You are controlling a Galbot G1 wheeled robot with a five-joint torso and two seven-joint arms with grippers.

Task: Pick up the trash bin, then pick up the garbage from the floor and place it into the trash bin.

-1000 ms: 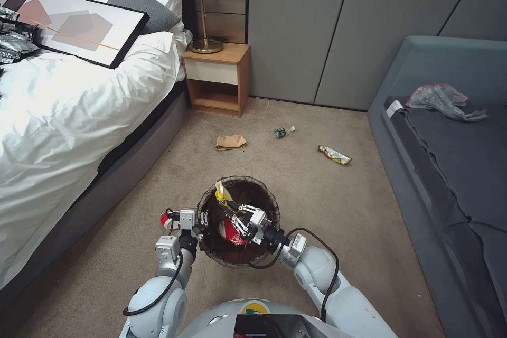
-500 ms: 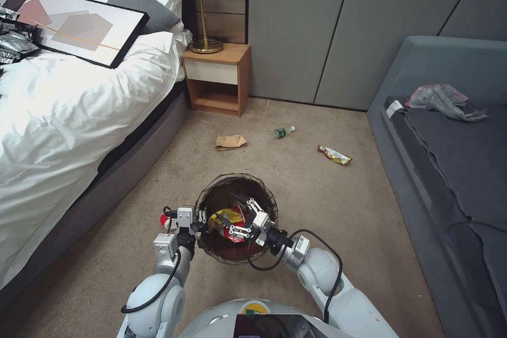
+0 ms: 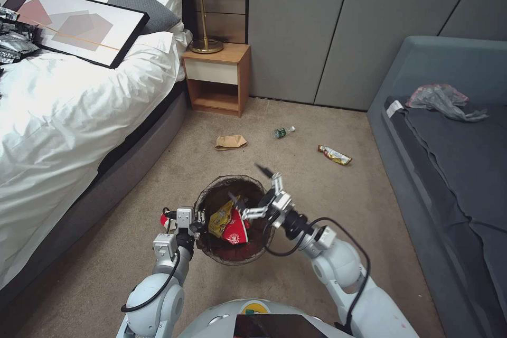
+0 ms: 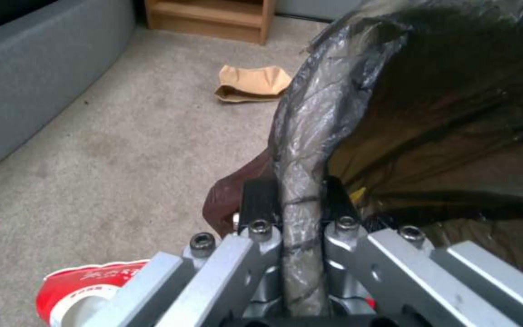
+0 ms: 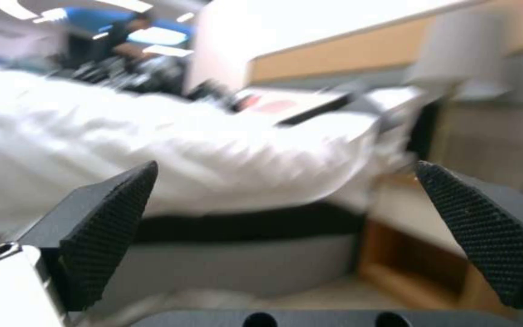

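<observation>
The trash bin [image 3: 207, 193], lined with a dark bag, is held off the carpet in front of me. My left gripper [image 3: 193, 220] is shut on its near-left rim [image 4: 308, 136], one finger on each side of the liner. Inside lie a yellow wrapper [image 3: 218, 219] and a red-and-white cup [image 3: 235, 233]. My right gripper [image 3: 247, 184] hangs open over the bin's far-right rim, its pads [image 5: 111, 213] wide apart with nothing between them. More garbage lies on the floor beyond: a crumpled brown paper bag [image 3: 230, 141], a green-labelled bottle [image 3: 283, 131] and a snack wrapper [image 3: 334, 155].
A second red-and-white cup [image 4: 92, 281] lies on the carpet just left of my left gripper. The bed [image 3: 63, 111] runs along the left, a wooden nightstand [image 3: 216, 79] with a lamp stands at the back, and a grey sofa [image 3: 454, 169] lines the right. Open carpet lies between.
My right gripper has let go of the yellow wrapper, which now lies in the bin beside the cup. It has then risen out of the bin towards the far right, staying open.
</observation>
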